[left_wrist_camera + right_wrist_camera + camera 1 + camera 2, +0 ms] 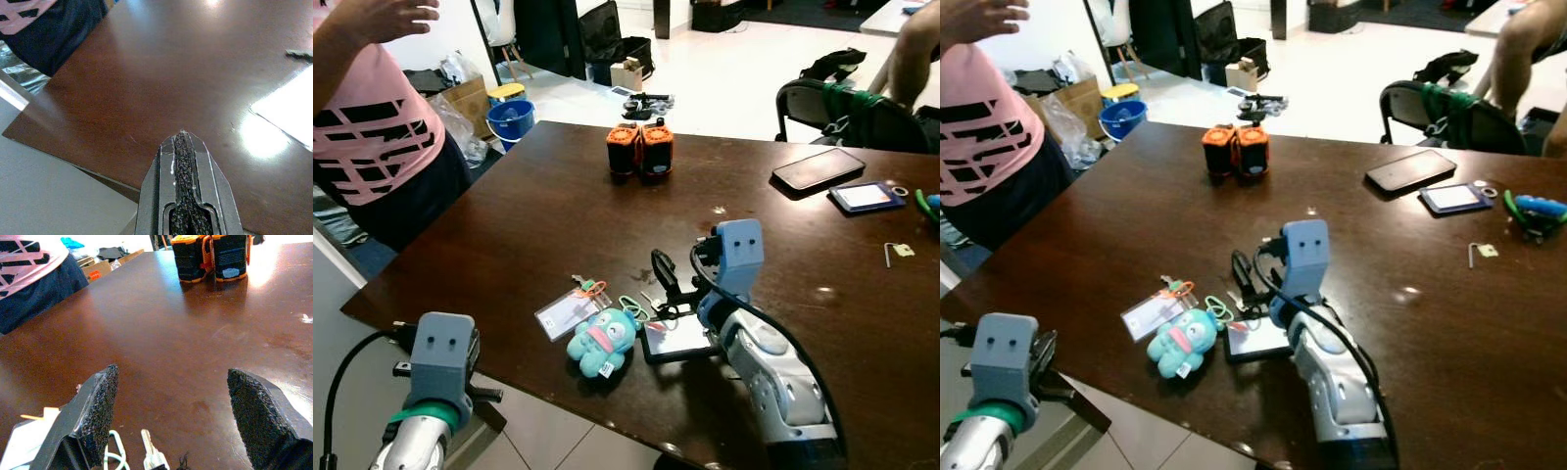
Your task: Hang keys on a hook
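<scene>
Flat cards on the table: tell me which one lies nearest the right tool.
The dark-framed card, right beside the right tool and the keys. The clear badge lies beyond the blue plush; the blue-edged card is far across the table.

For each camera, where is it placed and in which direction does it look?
Eye views: head, looking down at dark brown wooden table; both arms show.
Left wrist: along shut left end effector, at the table's edge.
Right wrist: through open right end effector, toward orange-black battery packs.
All four share the table and the person in pink shirt.
</scene>
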Controlling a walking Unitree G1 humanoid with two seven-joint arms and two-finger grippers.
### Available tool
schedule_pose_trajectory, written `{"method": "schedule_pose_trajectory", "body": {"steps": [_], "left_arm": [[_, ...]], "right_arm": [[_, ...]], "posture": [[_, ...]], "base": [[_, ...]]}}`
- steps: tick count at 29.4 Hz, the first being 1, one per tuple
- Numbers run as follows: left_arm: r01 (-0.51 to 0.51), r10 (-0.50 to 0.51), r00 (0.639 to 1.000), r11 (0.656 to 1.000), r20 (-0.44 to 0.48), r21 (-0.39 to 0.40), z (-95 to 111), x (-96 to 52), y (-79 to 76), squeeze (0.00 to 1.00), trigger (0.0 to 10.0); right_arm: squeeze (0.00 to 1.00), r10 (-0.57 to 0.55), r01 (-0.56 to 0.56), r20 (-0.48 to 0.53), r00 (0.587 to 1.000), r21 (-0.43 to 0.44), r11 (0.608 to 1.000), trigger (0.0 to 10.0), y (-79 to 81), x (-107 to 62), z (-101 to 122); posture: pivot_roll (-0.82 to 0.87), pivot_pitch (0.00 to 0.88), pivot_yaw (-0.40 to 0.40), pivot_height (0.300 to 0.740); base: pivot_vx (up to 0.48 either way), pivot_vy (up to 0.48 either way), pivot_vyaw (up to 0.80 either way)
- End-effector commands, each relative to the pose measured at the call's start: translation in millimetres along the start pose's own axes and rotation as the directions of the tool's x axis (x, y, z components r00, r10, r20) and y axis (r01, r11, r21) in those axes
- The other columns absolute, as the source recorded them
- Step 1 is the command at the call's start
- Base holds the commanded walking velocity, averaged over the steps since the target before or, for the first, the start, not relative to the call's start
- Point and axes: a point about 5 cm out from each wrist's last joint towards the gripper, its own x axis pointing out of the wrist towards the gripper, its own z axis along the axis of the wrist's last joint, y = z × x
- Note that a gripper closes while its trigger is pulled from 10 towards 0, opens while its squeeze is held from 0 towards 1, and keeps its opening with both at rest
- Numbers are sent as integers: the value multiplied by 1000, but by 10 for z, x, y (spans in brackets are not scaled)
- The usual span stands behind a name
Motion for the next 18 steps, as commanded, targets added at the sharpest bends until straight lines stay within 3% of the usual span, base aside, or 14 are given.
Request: {"method": "schedule_pose_trajectory", "body": {"steps": [1,7,10,13,18], "left_arm": [[-30,29,999,999,-42,-12,-105,-44,60,0,10000],[28,-28,999,999,-27,-33,-96,-89,-61,0,10000],[109,-109,994,994,-20,-34,-79,-127,-162,0,10000],[182,-181,983,983,-24,22,11,-65,-190,0,10000],[204,-203,979,977,-16,61,102,-18,-177,0,10000]], "right_arm": [[0,85,-85,-9,996,-34,996,10000,116,-62,-63],[0,80,-81,-42,996,-24,996,10000,89,-119,-208],[0,-5,6,-76,997,18,1000,10000,8,-176,-400],[0,-92,95,-84,992,29,995,10000,-39,-245,-603],[0,-96,98,-81,992,24,995,10000,-24,-265,-652]], "posture": [[-72,138,167,740],[-48,86,124,740],[-38,61,129,740],[1,0,186,740],[27,0,215,740]], "base": [[0,0,0],[0,0,0],[0,0,0],[0,0,0],[0,0,0]]}}
